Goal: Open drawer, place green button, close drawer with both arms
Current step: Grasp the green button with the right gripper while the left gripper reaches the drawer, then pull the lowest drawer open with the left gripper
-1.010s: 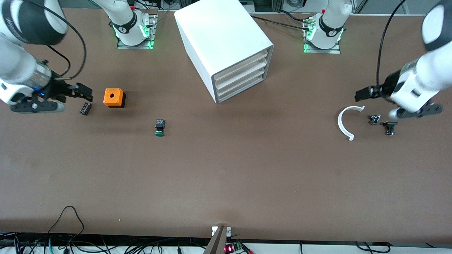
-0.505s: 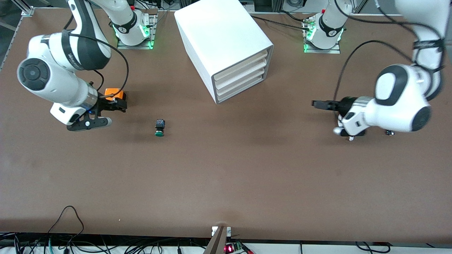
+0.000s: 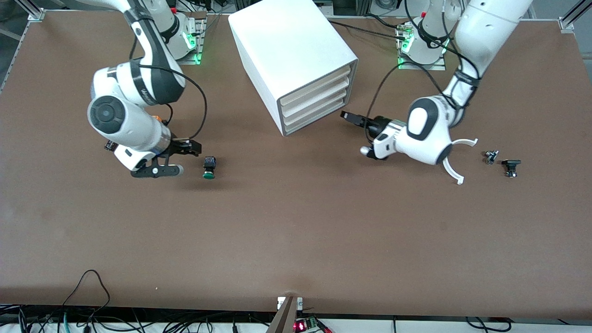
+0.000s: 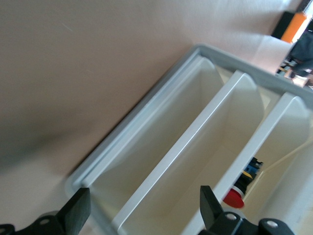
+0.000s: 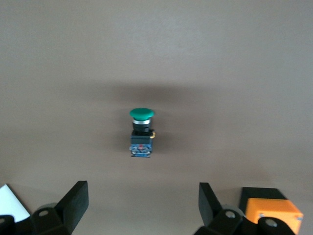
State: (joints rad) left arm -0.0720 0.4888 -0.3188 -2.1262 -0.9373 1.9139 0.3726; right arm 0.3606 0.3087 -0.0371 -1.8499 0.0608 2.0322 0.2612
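Right tool (image 3: 187, 149) is seen well above the desk (image 3: 296, 231), just beside the button (image 3: 209, 167), toward the right arm's end; fingers spread wide, nothing held. In the right wrist view the button (image 5: 142, 132) is framed between the two spread fingers (image 5: 73, 203), not yet reached.

Button lies on its side on the desk, green cap pointing toward the front camera, black body away from it. Judged light, rigid, small. Cap is domed and probably slippery, so the boxy black body is the better hold: flat parallel faces, pinched across the width. Rolling on the cap is a risk if it is nudged before closing. An orange cube (image 5: 269, 210) sits near the right tool, mostly hidden under the arm in the front view; contact is to be avoided.

Cabinet (image 3: 291, 55) stands mid-desk, farther from the front camera, all four drawers shut. Drawer (image 3: 314, 105) is judged thin plastic, light, some flex; best hooked at the flared front lip, near centre, so it is not racked sideways. Cabinet itself may slide when pulled.

Left tool (image 3: 352, 118) is held just in front of the drawer fronts, fingers (image 4: 78, 210) spread, empty, not touching. Which drawer is targeted cannot be told.

White curved piece (image 3: 451, 169) and small black parts (image 3: 502, 159) lie toward the left arm's end, not involved.
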